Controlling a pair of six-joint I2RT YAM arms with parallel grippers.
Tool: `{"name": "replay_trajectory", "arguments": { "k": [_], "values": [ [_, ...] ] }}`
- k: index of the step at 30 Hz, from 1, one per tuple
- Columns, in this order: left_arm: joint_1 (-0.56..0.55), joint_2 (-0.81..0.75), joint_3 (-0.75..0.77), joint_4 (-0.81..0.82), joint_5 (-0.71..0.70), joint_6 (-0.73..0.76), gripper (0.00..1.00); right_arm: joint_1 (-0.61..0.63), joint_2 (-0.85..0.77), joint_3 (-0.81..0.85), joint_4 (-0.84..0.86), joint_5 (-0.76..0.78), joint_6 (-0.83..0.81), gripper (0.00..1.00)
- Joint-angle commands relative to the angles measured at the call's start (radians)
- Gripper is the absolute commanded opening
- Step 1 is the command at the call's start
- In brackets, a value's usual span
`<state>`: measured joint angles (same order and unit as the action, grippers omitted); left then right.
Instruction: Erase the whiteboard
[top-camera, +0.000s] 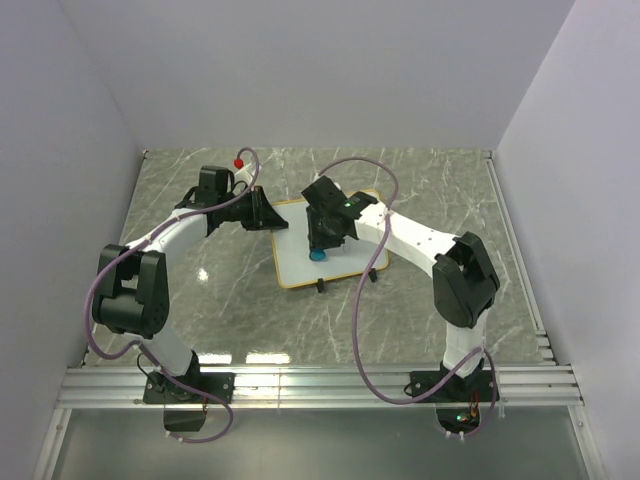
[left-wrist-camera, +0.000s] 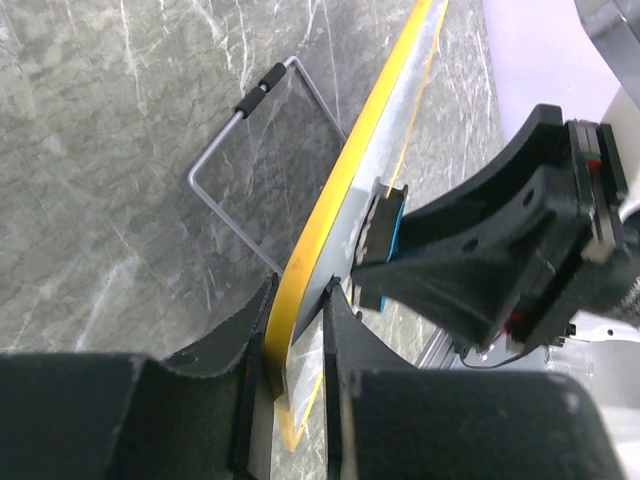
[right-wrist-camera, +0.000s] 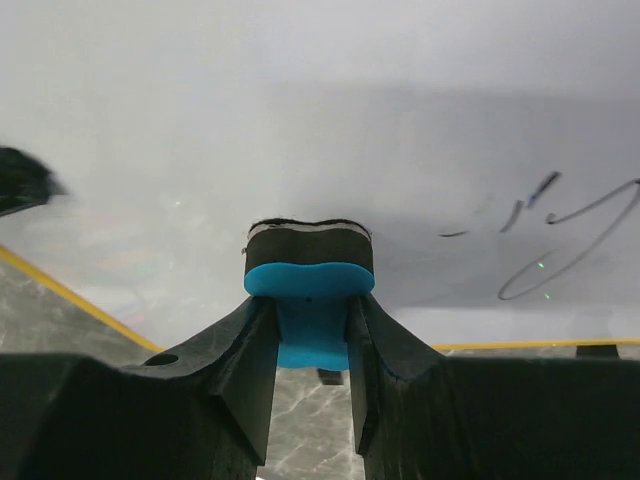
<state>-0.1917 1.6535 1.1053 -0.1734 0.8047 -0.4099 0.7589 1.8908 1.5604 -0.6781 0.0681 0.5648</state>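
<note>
The whiteboard (top-camera: 298, 262) is found near the middle of the table (top-camera: 220, 300), between the two arms, with its white face turned up. Its long side is laid from left to right, and it is turned a little, so the right end is pushed slightly farther from the arms. Two small black feet (top-camera: 320, 287) are seen sticking out from the near long edge, toward the arm bases. It cannot be told if the board lies quite flat. The left short edge is pinched by the left gripper (top-camera: 268, 212). In the left wrist view the yellow frame (left-wrist-camera: 340, 190) is seen edge on, with one finger (left-wrist-camera: 262, 300) set on each side of it, closed tight on it. A thin wire stand (left-wrist-camera: 225, 150) with a black sleeve is seen beside the board in that view. A blue eraser (right-wrist-camera: 310, 280) is clamped between the fingers of the right gripper (right-wrist-camera: 312, 310), and its dark felt side is pressed on the white face (right-wrist-camera: 300, 120), close to the near edge. Dark pen marks (right-wrist-camera: 560, 230) are seen on the board, to the right of the eraser in the right wrist view.
</note>
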Motion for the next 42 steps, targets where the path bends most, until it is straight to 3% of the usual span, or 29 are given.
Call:
{"name": "replay_trajectory", "arguments": {
  "k": [1, 10, 18, 26, 30, 35, 42],
  "values": [
    [-0.026, -0.003, 0.018, -0.115, -0.090, 0.028, 0.00, -0.053, 0.033, -0.097, 0.043, 0.147, -0.002, 0.00],
    [-0.026, 0.000, 0.018, -0.117, -0.105, 0.039, 0.00, 0.000, -0.139, -0.212, 0.169, 0.098, -0.059, 0.00],
    [-0.028, 0.000, 0.031, -0.144, -0.107, 0.048, 0.00, -0.094, -0.038, 0.078, 0.080, 0.232, -0.025, 0.00],
    [-0.038, 0.006, 0.041, -0.173, -0.107, 0.056, 0.00, -0.181, 0.123, 0.311, 0.005, 0.248, -0.006, 0.00],
    [-0.038, 0.011, 0.054, -0.178, -0.111, 0.062, 0.00, -0.184, 0.078, 0.196, 0.034, 0.230, 0.016, 0.00],
    [-0.038, 0.017, 0.054, -0.169, -0.114, 0.056, 0.00, -0.153, -0.085, -0.080, 0.143, 0.217, 0.052, 0.00],
    [-0.038, 0.032, 0.059, -0.160, -0.118, 0.046, 0.00, -0.104, -0.200, -0.267, 0.210, 0.187, 0.069, 0.00]
  ]
}}
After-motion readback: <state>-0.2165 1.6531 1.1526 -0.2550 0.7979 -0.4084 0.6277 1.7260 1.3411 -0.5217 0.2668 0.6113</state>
